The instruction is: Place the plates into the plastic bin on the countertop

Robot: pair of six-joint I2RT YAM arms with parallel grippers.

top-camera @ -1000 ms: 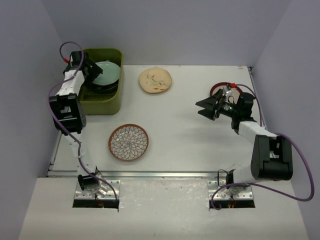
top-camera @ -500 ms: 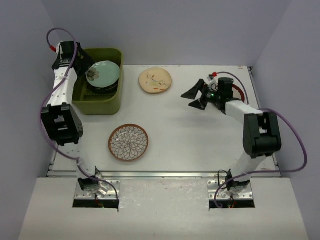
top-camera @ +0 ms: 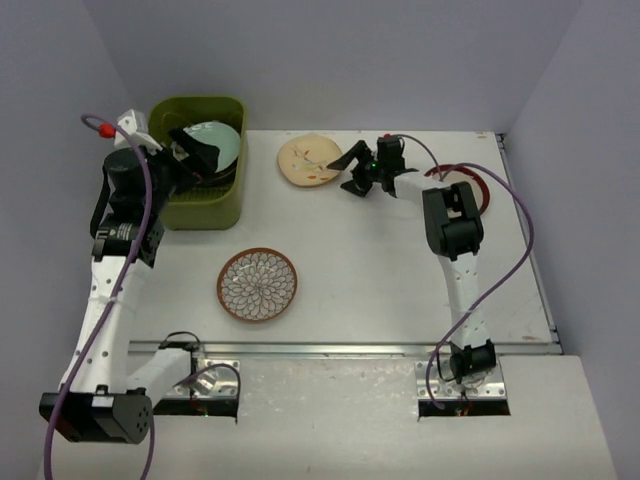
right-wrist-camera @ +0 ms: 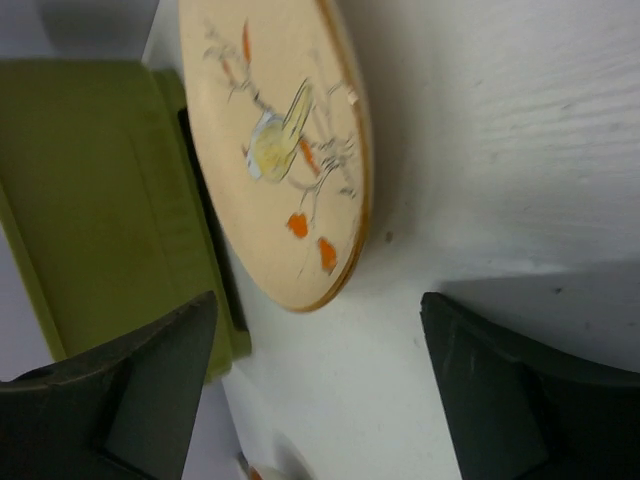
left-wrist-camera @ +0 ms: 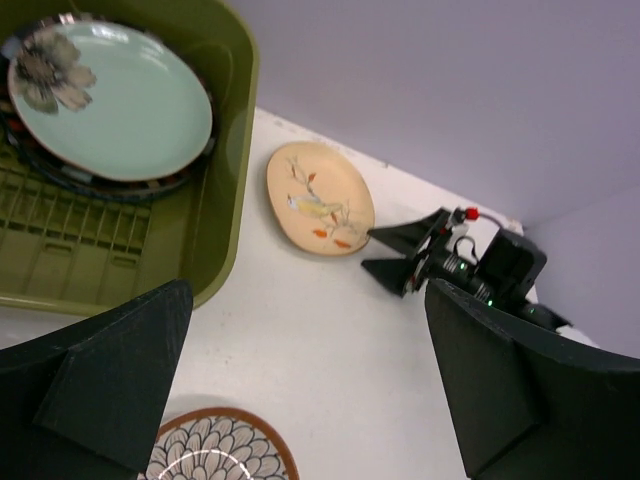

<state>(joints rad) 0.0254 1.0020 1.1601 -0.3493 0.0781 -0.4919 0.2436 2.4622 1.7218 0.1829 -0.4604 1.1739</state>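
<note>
The olive-green plastic bin [top-camera: 205, 205] stands at the back left of the white countertop [top-camera: 380, 270]. A mint plate [top-camera: 218, 143] lies in it on top of a dark-rimmed plate. My left gripper [top-camera: 198, 152] hangs open and empty above the bin's near side; in the left wrist view the gripper [left-wrist-camera: 310, 400] looks down on the bin [left-wrist-camera: 228, 190] and the mint plate [left-wrist-camera: 115, 100]. My right gripper [top-camera: 347, 172] is open, just right of a cream bird-painted plate [top-camera: 308, 160]. The right wrist view shows that cream plate [right-wrist-camera: 270, 140] ahead of the open right gripper [right-wrist-camera: 320, 380], untouched.
A brown-rimmed plate with a petal pattern [top-camera: 258, 284] lies at the front left. A red-rimmed plate [top-camera: 484, 190] sits at the back right, partly behind the right arm. Purple walls close in the table on three sides. A metal rail [top-camera: 330, 348] runs along the front edge.
The left gripper has opened fully and drawn back and up from the bin, leaving the mint plate inside. The right gripper has swung left across the table to the cream plate.
</note>
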